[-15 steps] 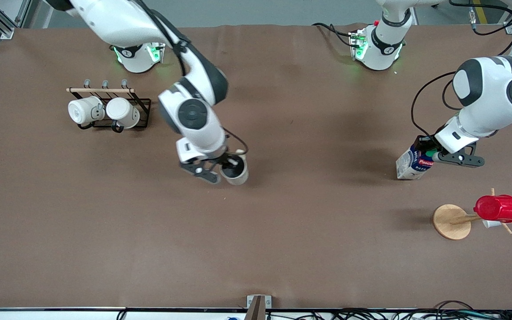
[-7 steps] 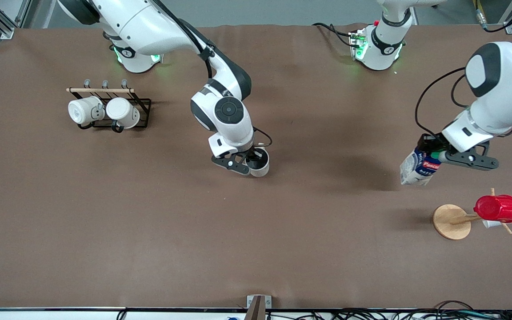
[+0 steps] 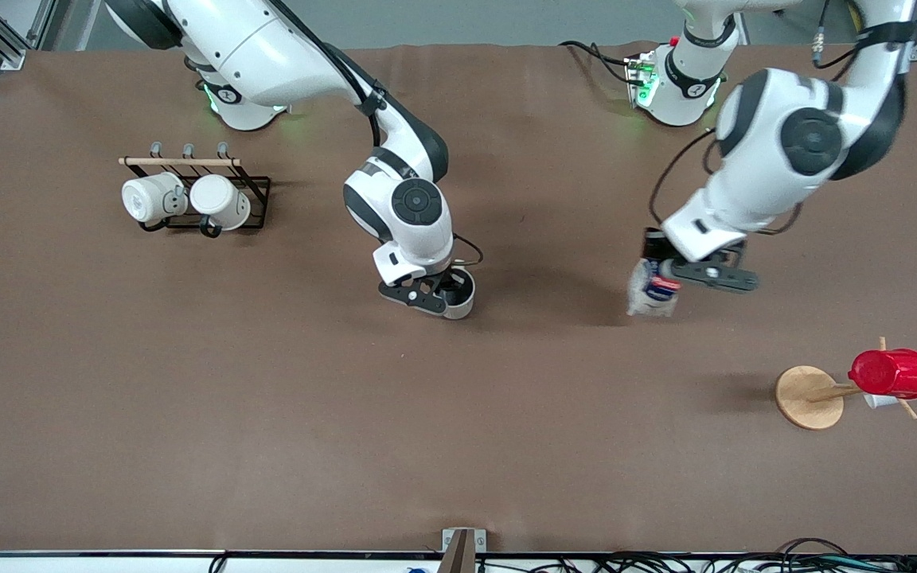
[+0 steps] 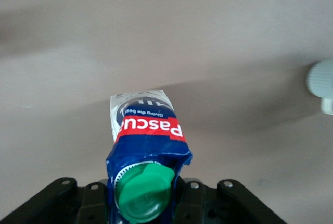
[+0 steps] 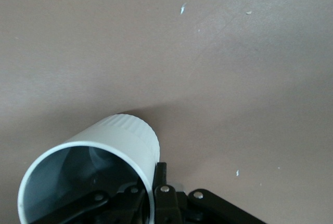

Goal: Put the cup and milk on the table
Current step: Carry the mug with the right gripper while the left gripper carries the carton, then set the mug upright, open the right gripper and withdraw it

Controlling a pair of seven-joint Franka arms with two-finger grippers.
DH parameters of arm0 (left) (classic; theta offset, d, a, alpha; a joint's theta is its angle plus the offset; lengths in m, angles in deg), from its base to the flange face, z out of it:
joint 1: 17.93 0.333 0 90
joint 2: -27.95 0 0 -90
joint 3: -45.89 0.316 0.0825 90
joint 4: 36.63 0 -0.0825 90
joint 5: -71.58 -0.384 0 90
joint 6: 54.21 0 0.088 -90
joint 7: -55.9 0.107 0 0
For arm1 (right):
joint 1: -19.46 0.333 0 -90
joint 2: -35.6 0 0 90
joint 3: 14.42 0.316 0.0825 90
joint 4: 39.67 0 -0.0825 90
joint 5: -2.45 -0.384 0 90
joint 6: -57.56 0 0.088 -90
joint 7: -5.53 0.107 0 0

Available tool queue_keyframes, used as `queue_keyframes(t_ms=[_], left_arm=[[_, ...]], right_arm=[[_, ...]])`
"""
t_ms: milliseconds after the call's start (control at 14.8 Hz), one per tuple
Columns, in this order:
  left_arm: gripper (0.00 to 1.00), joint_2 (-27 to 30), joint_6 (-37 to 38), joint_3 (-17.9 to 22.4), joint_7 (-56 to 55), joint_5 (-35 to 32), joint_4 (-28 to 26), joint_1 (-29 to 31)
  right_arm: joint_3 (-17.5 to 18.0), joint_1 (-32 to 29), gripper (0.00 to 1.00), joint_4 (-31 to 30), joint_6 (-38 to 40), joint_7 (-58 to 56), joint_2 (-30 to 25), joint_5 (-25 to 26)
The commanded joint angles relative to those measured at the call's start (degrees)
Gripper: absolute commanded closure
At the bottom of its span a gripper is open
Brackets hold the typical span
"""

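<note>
My right gripper (image 3: 444, 296) is shut on the rim of the cup (image 3: 458, 298), a pale grey-beige mug with a dark inside, near the middle of the brown table (image 3: 267, 398); I cannot tell whether it touches the table. In the right wrist view the cup (image 5: 122, 143) shows with one finger inside the rim and one outside. My left gripper (image 3: 661, 274) is shut on the top of the milk (image 3: 649, 296), a white and blue carton held tilted just above the table. The left wrist view shows the milk (image 4: 148, 130) with its red label and green cap (image 4: 143, 193).
A black wire rack (image 3: 255, 199) with two whiter mugs (image 3: 184, 199) stands toward the right arm's end. A wooden cup tree (image 3: 809, 395) bearing a red plastic cup (image 3: 891, 373) stands toward the left arm's end, nearer the front camera than the milk.
My left arm has carried the milk from near the left arm's end toward the table's middle. My right gripper with the cup moved toward the middle, then nearly stopped.
</note>
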State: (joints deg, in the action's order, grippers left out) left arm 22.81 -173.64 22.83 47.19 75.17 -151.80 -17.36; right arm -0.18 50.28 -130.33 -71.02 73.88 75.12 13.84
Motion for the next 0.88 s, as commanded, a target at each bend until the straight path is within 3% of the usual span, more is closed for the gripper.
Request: queue_keyframes(t_ms=[0, 135, 202, 405, 675, 810], left_arm=[[0.89, -6.4, 1.0, -4.3, -4.4, 0.6, 5.8, 0.5], [0.9, -11.8, 1.1, -7.4, -8.7, 0.5, 11.1, 0.0], [0.9, -15.0, 1.3, -8.7, -11.1, 0.2, 14.2, -0.3], [0.9, -22.1, 1.8, -11.9, -17.1, -2.1, 20.1, -2.8], [0.89, -26.4, 1.0, -13.7, -19.2, -5.0, 22.0, -4.4], [0.89, -27.2, 0.5, -13.7, -19.3, -4.8, 22.1, -5.1]], right_arm=[[-0.1, 0.1, 0.63, -0.7, -0.2, 0.9, -0.4, 1.5], [-0.1, 0.1, 0.08, -0.6, 0.2, 0.9, -0.8, 1.5], [-0.1, -0.1, 0.0, -0.5, 0.6, 0.8, -1.4, 1.5], [-0.1, -1.6, 0.0, -0.3, 1.2, -0.3, -5.3, 1.5], [-0.1, -2.5, 0.0, -0.5, 2.6, -0.6, -7.4, 1.5], [-0.1, -5.2, 0.0, -0.7, 10.4, -4.7, -12.2, 1.6]])
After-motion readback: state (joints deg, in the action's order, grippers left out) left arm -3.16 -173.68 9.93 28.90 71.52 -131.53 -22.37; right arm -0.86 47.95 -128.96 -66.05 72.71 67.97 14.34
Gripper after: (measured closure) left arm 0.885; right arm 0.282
